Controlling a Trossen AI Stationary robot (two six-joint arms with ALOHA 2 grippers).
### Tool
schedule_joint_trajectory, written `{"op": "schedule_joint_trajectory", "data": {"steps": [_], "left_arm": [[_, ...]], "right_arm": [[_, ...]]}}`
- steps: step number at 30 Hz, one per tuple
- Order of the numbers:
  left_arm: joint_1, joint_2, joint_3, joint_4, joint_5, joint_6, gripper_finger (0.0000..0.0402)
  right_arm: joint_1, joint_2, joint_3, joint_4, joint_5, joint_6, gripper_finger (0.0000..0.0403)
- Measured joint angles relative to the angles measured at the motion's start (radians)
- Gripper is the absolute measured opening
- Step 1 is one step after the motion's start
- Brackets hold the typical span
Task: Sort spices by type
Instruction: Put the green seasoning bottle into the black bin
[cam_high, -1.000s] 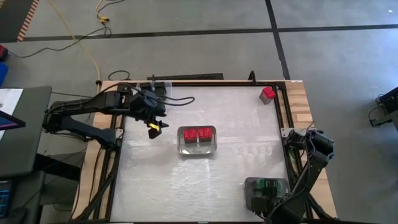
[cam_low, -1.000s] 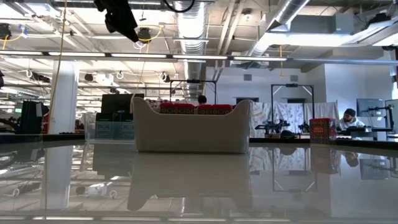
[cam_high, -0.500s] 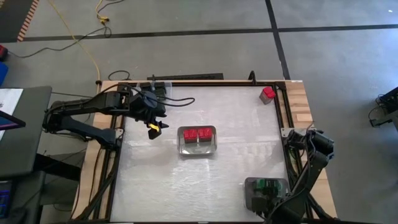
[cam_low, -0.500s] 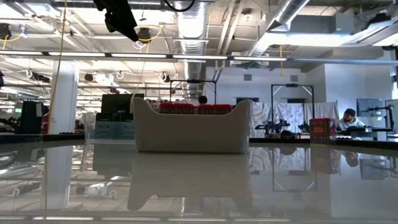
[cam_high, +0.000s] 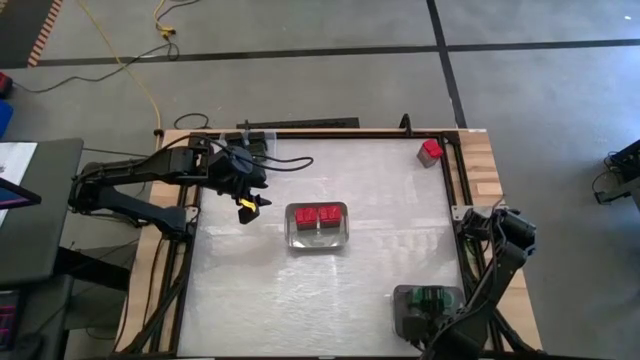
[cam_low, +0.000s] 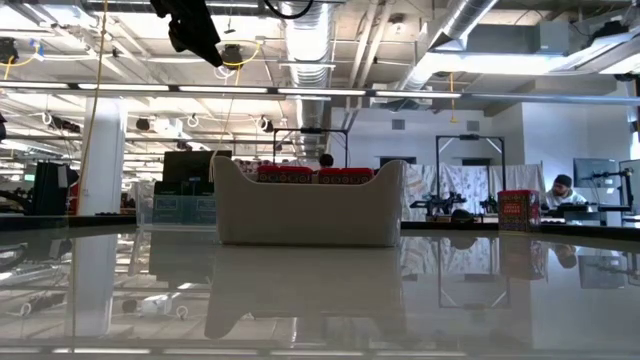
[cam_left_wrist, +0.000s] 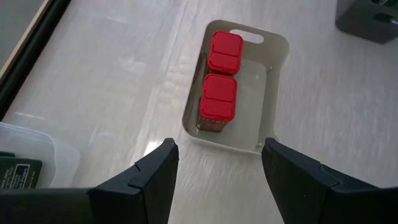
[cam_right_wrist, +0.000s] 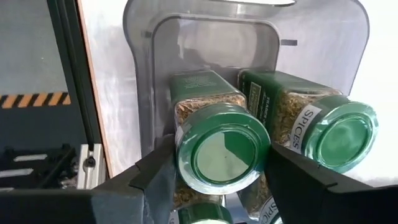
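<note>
Right fingers (cam_right_wrist: 214, 180) flanking a green-capped jar (cam_right_wrist: 222, 146), grip unclear, cap facing camera; left fingers (cam_left_wrist: 217, 180) hovering apart at 9 o'clock of red jars (cam_left_wrist: 221, 78).

The only readable text is "SPICES", printed on the white label of a green-capped spice jar (cam_right_wrist: 311, 124) in the grey tray (cam_right_wrist: 143, 68)
</note>
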Motion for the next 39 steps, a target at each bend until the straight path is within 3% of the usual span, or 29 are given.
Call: {"op": "schedule_joint_trajectory", "data": {"steps": [39], "left_arm": [[0.000, 0.000, 0.000, 0.000, 0.000, 0.001, 0.0222]], "right_arm": [[0.001, 0.000, 0.042, -0.069, -0.002, -0.006, 0.0272]]}}
